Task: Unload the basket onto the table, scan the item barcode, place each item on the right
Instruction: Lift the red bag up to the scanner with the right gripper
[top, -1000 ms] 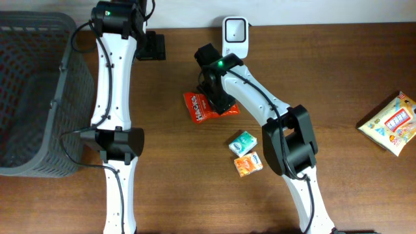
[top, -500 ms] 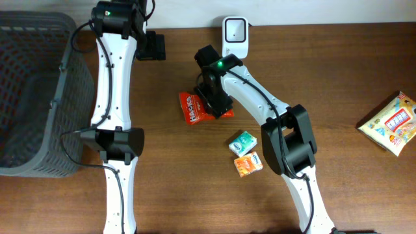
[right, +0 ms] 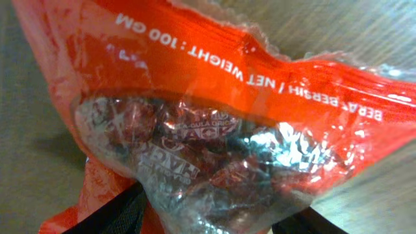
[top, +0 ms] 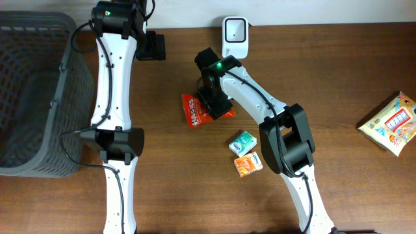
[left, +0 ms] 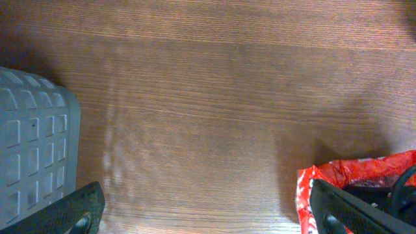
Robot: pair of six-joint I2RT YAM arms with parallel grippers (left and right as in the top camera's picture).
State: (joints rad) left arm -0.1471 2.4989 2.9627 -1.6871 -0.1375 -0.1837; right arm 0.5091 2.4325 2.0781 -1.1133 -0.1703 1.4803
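Overhead, a brown wood-grain table fills the view. A large grey plastic mesh basket takes up its left side, running off the left edge of the picture. Just beside the basket, the white-and-black left arm reaches straight up toward the far edge. The white-and-black right arm rises from the near edge and bends left toward the middle of the table. Bare wood lies between the two arms, and a wider bare stretch lies to the right of the right arm.

A white box-shaped barcode scanner stands at the far edge, near the centre. A yellow-and-white snack pouch lies close to the right edge, well apart from everything else.

The task's item, a red crinkly plastic sweet bag, lies tilted near the middle of the table, just this side of the scanner and partly under the right arm's wrist. In the right wrist view the bag fills the frame, its clear lower part sitting between the black fingers of the right gripper. Whether they pinch the bag, I cannot tell.

The left gripper hangs over bare wood with its fingers spread wide, holding nothing. The basket's corner shows at its left and the red bag's edge at its right.

A small green packet and a small orange packet lie close together beside the right arm.
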